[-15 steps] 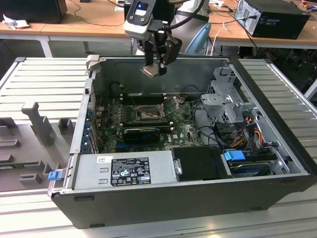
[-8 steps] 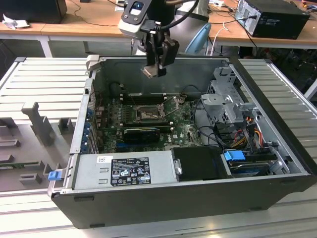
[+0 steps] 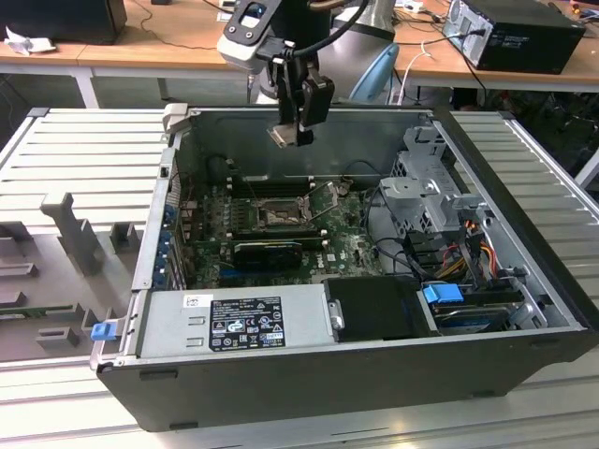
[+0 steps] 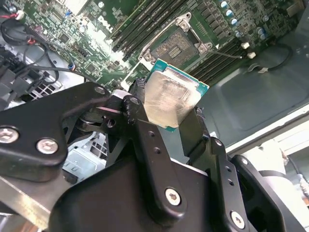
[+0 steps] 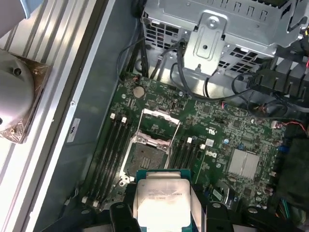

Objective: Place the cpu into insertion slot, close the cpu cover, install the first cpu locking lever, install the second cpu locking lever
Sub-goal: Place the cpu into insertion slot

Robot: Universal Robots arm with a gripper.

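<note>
The black tool [image 4: 166,113] hides one corner of the thin square silver-topped cpu [image 4: 171,94]; the first wrist view's edge crops it.

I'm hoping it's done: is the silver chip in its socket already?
No, in the second wrist view the gripper holds the cpu clear of the bare insertion slot.

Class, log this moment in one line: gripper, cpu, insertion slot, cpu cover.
gripper: shut on cpu | cpu: held above motherboard | insertion slot: empty | cpu cover: open
</note>
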